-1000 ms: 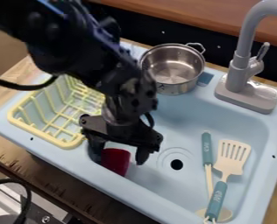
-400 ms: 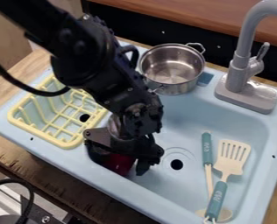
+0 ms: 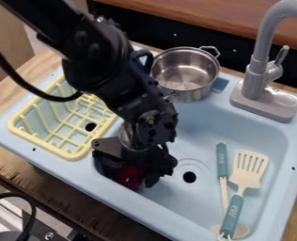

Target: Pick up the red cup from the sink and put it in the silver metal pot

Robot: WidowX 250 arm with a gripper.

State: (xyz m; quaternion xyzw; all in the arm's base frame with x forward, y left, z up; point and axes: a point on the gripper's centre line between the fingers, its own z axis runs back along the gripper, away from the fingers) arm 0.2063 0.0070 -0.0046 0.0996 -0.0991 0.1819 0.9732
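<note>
A red object is noted low at the near left of the light-blue sink, partly hidden by the black gripper; whether the jaws are clenched on it cannot be told. The drain hole is seen just to the right, and a yellow dish rack to the left. A metal pot is found on the far side, a grey faucet at far right, and a slotted spatula at near right.

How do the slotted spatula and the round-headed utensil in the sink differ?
The slotted spatula has its head toward the faucet; the round-headed utensil has its head at the far end from it. The slotted spatula lies on top, crossing the round-headed utensil's head. Both have teal handles and cream heads.
</note>
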